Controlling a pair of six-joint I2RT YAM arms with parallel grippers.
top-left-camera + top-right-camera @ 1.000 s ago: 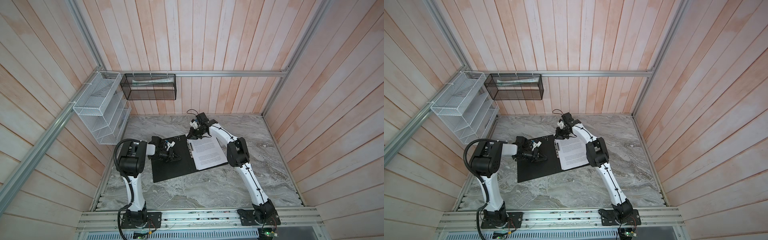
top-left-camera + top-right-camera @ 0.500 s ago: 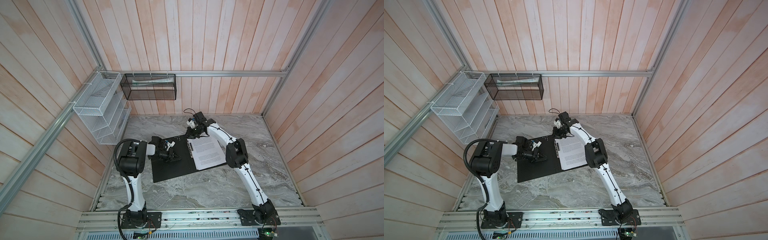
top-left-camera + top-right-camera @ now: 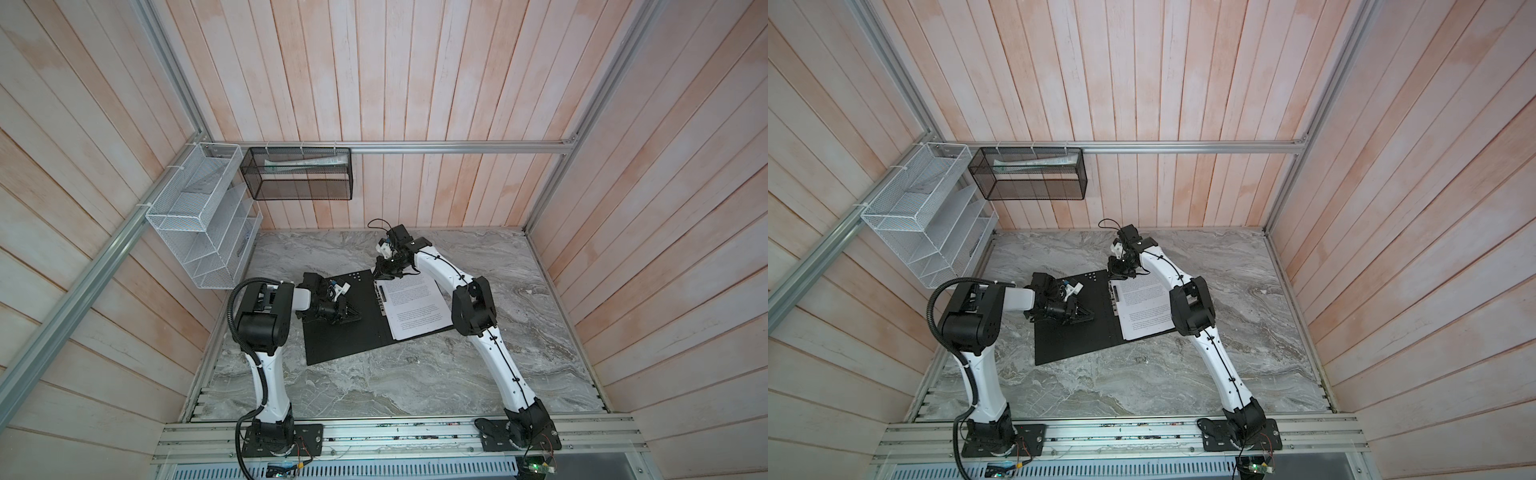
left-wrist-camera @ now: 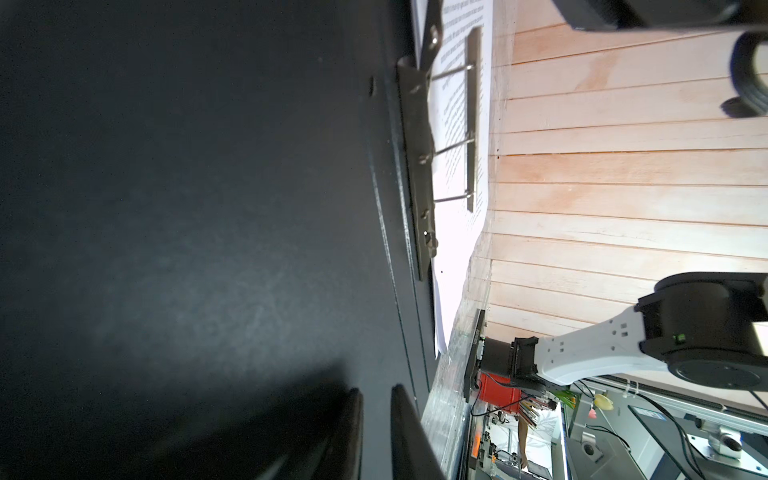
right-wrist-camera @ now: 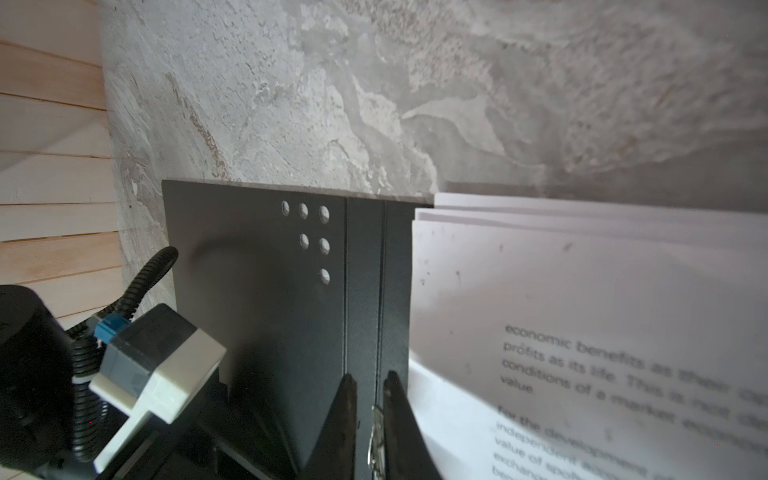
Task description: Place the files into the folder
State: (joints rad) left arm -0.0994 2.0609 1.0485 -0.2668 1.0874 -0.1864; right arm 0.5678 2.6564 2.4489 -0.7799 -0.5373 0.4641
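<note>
Black matt folder (image 3: 345,336) open on marbled worktop (image 3: 415,382); white paper sheets (image 5: 582,291) read "economic benefits". Left pincer (image 4: 376,392) slightly open, empty; right pincer (image 5: 368,378) slightly open at metal clip (image 4: 417,166).

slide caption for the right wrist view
Right gripper slightly open at the metal clip at the open folder's spine, printed files lying inside beside it

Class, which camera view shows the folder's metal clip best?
The left wrist view: the metal clip shows large, with plate, wires and bar. Both top views give only a thin strip; the right wrist view just a sliver by the right tool.
</note>
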